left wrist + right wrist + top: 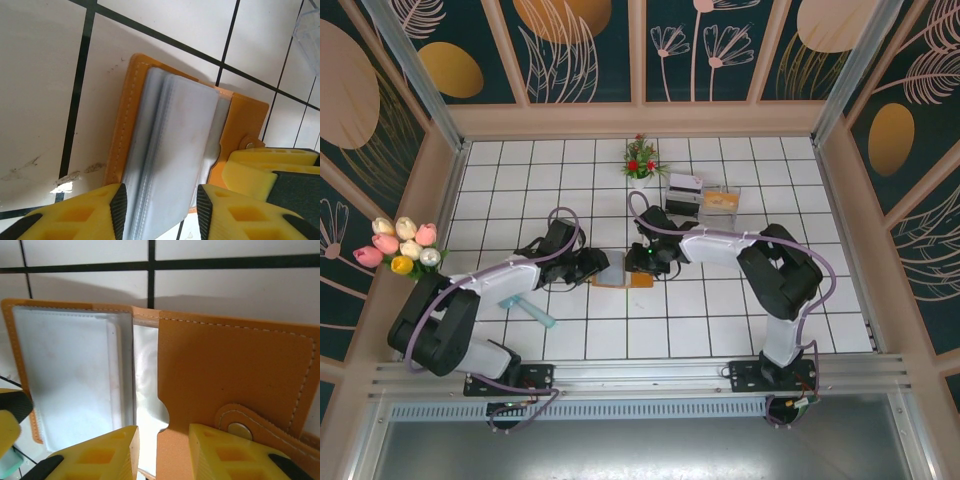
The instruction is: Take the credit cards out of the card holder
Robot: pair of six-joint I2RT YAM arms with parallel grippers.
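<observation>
Left end effector (160, 205), yellow plastic with black pads, straddles the cloudy clear sleeves (175, 135); I cannot tell if it pinches them. One orange stitched leather card holder (235, 365) lies open on the white tiled table (40, 75). Right end effector (162, 445) sits at the flap with one metal snap (239, 429), grip unclear.
</observation>
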